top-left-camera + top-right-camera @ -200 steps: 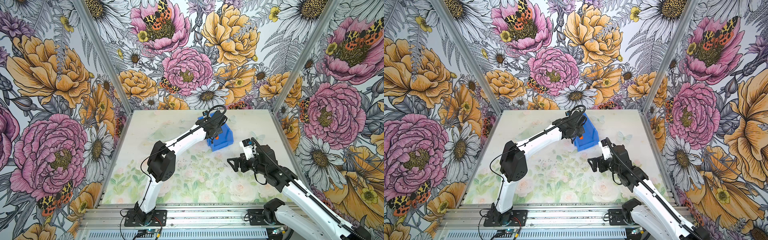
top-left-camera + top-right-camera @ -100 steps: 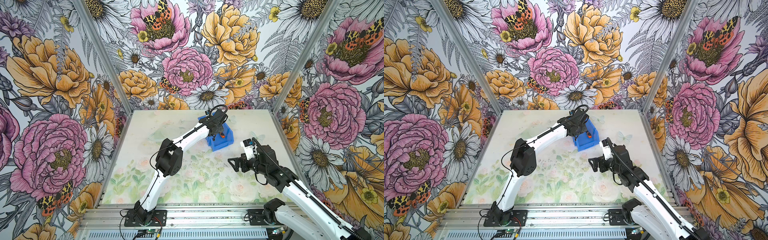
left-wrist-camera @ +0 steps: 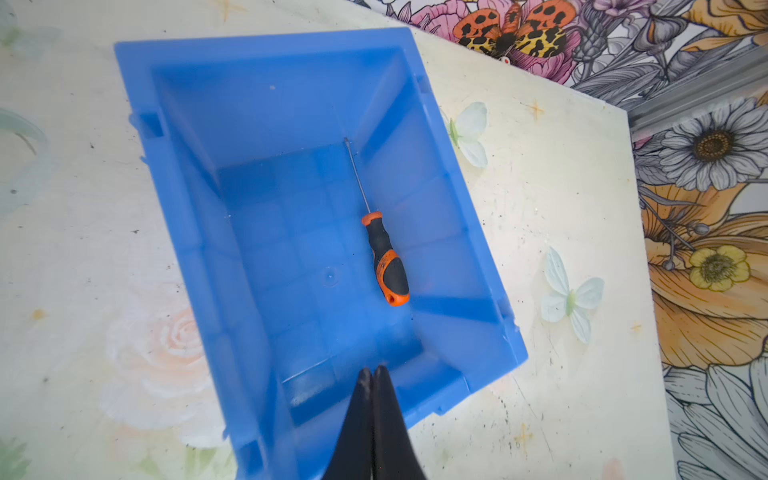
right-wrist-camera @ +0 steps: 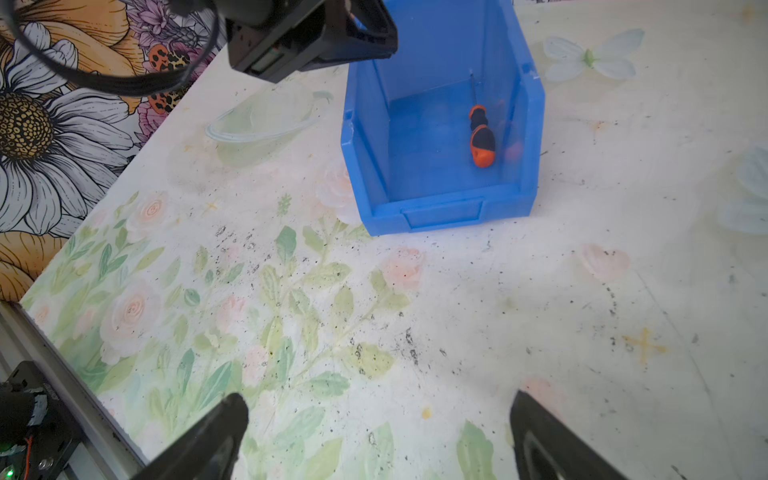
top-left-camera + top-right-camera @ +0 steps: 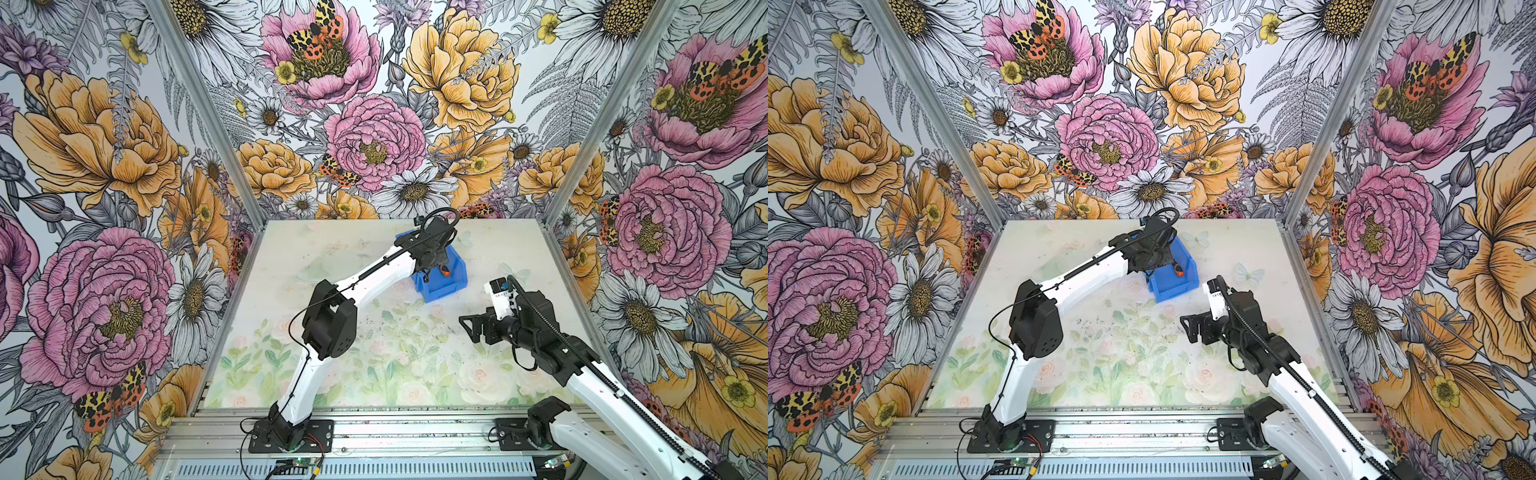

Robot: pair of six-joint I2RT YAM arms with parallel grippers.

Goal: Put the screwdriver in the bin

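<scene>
Below the left tool (image 3: 372,372), closed on nothing, the screwdriver (image 3: 384,257) lies in the bin (image 3: 249,50); placing looks done, next lift clear. Right tool (image 4: 378,399) gapes wide.

The left arm (image 5: 376,272) reaches over the blue bin (image 5: 444,289) toward the back of the table (image 5: 332,249). An orange end of the screwdriver (image 5: 444,271) shows inside it. The right gripper (image 5: 467,328) hangs apart, nearer the front.

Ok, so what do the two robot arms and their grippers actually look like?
The left arm and right arm have white curved shells, black joint housings and a black ribbed cable along each. The left gripper and right gripper are black with tapered jaws.
</scene>
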